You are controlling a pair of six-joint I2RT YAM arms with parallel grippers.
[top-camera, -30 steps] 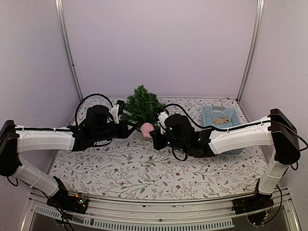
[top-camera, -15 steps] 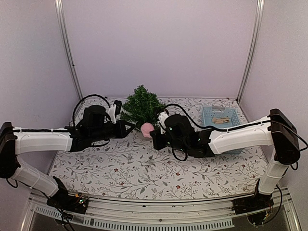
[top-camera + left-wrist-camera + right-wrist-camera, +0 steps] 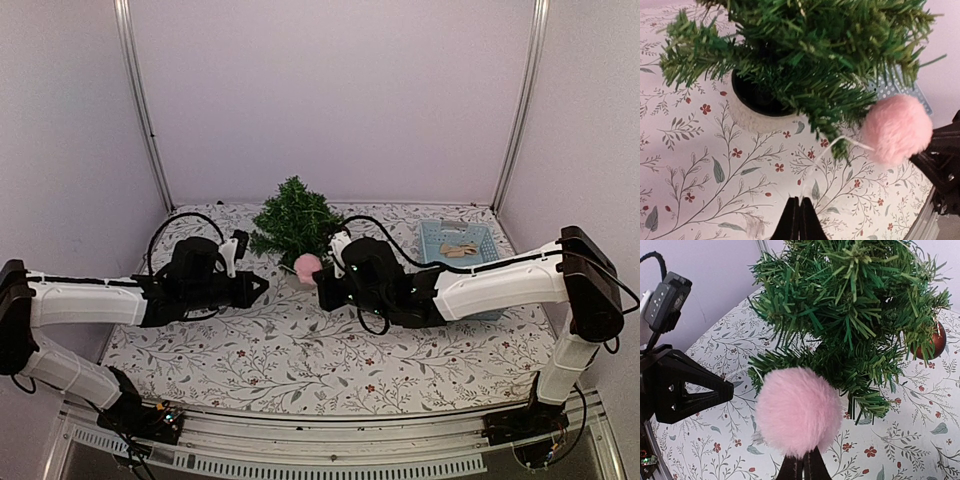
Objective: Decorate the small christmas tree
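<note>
The left arm [image 3: 85,298] is stretching low across the floral table [image 3: 260,350]. Its left gripper [image 3: 252,288] is pointing at the small christmas tree [image 3: 295,218] with fingers pressed together, and I cannot tell whether they are pinching anything. The right arm [image 3: 500,280] is reaching in from the opposite side. The right gripper [image 3: 318,281] is pinching a pink pom-pom [image 3: 306,266] narrowly from below, holding it against the tree's lower branches.

The tree is standing upright near the back of the table. The left wrist view is showing its white pot [image 3: 747,117] and a white thread [image 3: 815,162] trailing from the pom-pom. Only the right wrist view is showing a red bauble [image 3: 932,341] hanging on the tree.

A blue basket [image 3: 458,243] is sitting at the right, apart from the tree. The two grippers are facing each other, near but not touching, with the tabletop stretching toward the near edge.
</note>
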